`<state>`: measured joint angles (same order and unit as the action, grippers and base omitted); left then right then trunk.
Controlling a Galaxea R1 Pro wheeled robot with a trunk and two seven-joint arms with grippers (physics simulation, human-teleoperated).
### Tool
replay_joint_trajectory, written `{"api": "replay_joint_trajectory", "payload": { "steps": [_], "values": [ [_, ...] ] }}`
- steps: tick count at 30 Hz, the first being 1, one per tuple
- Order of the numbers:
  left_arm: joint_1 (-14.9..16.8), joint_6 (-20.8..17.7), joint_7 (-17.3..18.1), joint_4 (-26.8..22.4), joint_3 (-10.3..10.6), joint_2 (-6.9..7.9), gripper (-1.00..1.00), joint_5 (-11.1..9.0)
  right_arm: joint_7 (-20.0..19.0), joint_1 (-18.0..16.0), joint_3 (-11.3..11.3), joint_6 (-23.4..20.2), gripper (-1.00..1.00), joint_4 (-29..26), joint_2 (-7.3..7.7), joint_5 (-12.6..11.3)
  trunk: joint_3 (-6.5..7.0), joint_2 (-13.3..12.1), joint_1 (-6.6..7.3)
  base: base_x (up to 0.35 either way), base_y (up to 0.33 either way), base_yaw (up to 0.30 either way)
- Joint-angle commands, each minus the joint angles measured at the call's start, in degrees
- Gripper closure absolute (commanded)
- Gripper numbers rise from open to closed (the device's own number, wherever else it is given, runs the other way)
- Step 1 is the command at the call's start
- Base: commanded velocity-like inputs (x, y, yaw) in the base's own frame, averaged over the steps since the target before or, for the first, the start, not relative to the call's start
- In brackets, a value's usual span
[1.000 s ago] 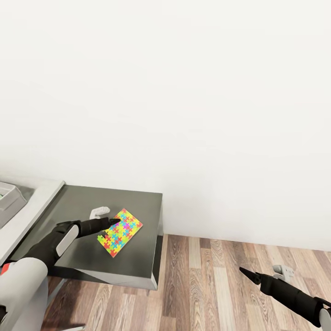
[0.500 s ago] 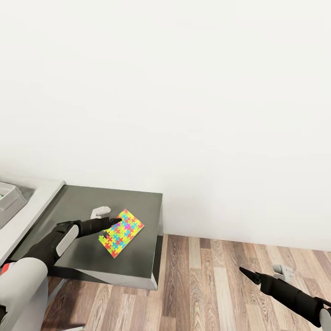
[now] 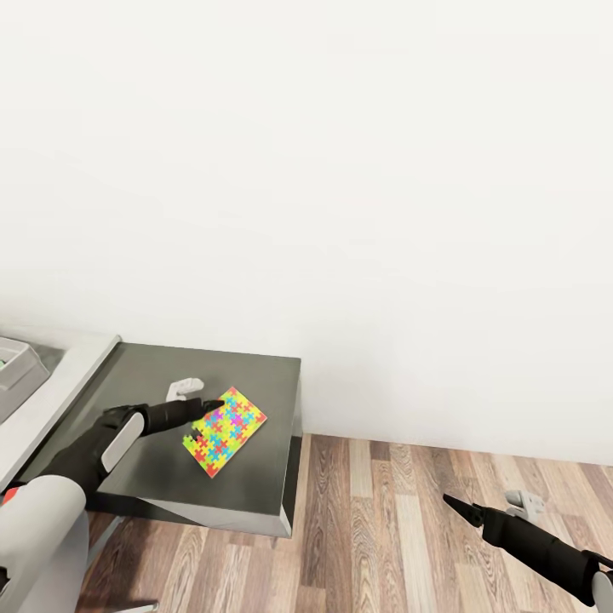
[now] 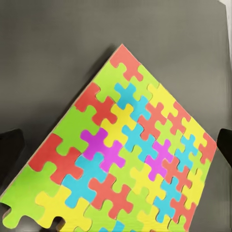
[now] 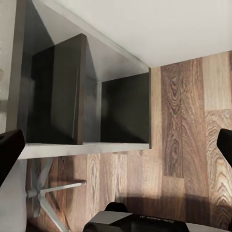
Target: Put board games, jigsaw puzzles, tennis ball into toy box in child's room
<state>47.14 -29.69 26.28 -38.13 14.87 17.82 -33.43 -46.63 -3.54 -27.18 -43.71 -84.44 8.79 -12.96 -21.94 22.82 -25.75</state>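
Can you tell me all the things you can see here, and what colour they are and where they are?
jigsaw puzzle: one, yellow, green, red, blue and pink pieces, lying flat on the dark cabinet top near its right front part.
cabinet: one, dark grey, at the lower left by the wall.
table: one, pale grey top, joined to the cabinet's left side.
toy box: one, light grey, just a corner at the far left on the table.
floor: brown wood planks, lower right.
wall: white, behind everything.
left hand: one, black, open, at the puzzle's left edge.
right hand: one, black, open, held over the floor.
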Motion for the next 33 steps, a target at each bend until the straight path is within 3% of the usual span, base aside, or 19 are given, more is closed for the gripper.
{"api": "replay_joint_trajectory", "payload": {
  "steps": [1,12,21,33],
  "values": [
    [0.05,-0.37,-0.20,-0.37,0.19,0.10,-1.00,-0.37,-0.13,-0.05,-0.03,-0.32,-1.00,-0.02,0.00,-0.14,-0.09,0.10,-0.03,0.000,0.000,0.000],
    [0.14,-0.30,-2.31,-0.95,-0.09,0.05,-1.00,0.03,-0.13,-0.05,0.02,-0.32,-1.00,0.04,0.00,-0.14,-0.09,0.10,-0.03,0.000,0.000,0.000],
    [0.14,0.29,-3.34,-0.67,-0.12,-0.13,-1.00,3.14,-0.13,-0.04,0.03,-0.32,-1.00,-0.02,0.00,-0.14,-0.09,0.10,-0.03,0.000,0.000,0.000],
    [0.14,1.49,-3.37,1.05,0.12,-0.32,-1.00,3.89,-0.13,-0.06,-0.06,-0.32,-1.00,-0.02,0.00,-0.14,-0.09,0.10,-0.03,0.000,0.000,0.000]
  ]
}}
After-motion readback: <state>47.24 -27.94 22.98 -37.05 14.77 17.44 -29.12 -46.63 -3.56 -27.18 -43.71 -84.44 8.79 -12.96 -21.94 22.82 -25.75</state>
